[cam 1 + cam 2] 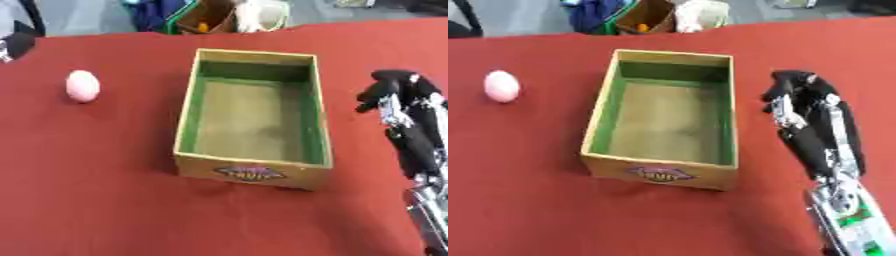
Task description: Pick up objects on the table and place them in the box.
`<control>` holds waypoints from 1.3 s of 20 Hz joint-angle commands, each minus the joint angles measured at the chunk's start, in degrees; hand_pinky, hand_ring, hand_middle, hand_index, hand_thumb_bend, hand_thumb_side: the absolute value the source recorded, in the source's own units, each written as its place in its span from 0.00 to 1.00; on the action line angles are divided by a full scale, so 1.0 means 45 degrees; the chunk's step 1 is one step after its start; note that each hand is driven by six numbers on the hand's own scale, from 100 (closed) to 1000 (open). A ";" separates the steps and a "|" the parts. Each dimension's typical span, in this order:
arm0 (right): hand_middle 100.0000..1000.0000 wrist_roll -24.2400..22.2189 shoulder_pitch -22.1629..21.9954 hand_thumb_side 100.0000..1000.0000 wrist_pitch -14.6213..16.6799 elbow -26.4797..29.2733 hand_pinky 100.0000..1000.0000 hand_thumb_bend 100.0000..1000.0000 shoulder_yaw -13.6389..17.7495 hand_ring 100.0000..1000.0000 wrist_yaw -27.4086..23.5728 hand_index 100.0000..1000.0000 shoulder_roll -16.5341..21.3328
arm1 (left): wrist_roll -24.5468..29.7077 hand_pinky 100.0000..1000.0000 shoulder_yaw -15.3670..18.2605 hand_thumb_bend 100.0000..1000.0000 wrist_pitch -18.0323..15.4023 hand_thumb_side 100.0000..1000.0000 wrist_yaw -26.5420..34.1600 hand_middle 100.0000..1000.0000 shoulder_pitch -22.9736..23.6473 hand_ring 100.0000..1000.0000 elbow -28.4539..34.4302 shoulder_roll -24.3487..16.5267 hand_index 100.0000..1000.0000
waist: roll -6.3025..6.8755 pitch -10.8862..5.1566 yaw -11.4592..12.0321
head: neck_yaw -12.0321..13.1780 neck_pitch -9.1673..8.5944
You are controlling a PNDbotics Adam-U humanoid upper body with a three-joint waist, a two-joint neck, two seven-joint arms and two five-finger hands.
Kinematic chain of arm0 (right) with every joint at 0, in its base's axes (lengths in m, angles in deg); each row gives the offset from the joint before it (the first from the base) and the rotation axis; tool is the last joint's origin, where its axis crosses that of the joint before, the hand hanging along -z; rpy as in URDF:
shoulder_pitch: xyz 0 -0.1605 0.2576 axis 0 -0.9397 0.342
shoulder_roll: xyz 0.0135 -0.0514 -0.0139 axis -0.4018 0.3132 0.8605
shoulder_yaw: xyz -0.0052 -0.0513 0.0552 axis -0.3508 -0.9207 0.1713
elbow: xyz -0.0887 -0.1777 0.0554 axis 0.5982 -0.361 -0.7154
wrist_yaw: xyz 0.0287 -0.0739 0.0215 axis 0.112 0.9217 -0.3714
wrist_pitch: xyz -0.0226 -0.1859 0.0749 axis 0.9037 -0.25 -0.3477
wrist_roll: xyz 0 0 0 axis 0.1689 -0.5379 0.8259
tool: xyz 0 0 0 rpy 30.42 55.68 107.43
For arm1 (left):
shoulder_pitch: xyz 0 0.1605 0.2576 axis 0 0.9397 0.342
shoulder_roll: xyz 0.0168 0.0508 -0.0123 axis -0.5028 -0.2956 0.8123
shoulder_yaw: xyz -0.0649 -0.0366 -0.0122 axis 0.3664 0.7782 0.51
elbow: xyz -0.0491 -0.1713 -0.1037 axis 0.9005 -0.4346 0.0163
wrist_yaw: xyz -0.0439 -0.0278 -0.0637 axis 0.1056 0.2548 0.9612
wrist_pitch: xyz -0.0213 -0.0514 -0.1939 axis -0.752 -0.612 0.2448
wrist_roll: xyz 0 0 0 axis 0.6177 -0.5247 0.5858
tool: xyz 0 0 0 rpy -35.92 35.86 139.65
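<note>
A pink egg-shaped object [82, 86] lies on the red table at the far left, well apart from the box. The cardboard box [186, 120] with green inner walls stands in the middle, open at the top, and nothing shows inside it. My right hand [801, 107] hovers just right of the box, level with its right wall. Its fingers are loosely bent and point away from me, with nothing in them. Part of my left hand shows at the upper left edge of the left eye view.
The red table [96, 200] spreads out around the box. Beyond its far edge lie a cluttered floor, a brown carton [206, 17] and bags. My right forearm [846, 210] comes in from the lower right corner.
</note>
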 commanded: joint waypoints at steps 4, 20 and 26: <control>0.44 0.0013 0.0110 0.41 0.0004 0.0261 0.43 0.00 0.0094 0.51 -0.0034 0.65 0.0093 | 0.0071 0.50 0.0119 0.85 -0.0009 0.92 -0.0045 0.66 -0.0230 0.63 0.0138 -0.0391 0.83 | -0.0010 -0.0264 0.0015 | -0.0087 0.0151; 0.44 -0.0028 0.0062 0.42 -0.0011 0.0261 0.43 0.00 0.0022 0.51 -0.0008 0.65 0.0162 | 0.3083 0.55 -0.0508 0.67 -0.1583 0.68 0.0492 0.74 -0.2389 0.72 -0.3017 -0.0537 0.91 | -0.0027 -0.0275 -0.0133 | -0.0490 0.0098; 0.44 -0.0101 0.0033 0.42 -0.0046 0.0261 0.43 0.00 -0.0045 0.51 -0.0006 0.65 0.0200 | 0.5123 0.57 -0.0685 0.67 -0.2494 0.58 0.0769 0.75 -0.3796 0.75 -0.5899 -0.0198 0.96 | 0.0029 -0.0295 -0.0225 | -0.0362 0.0135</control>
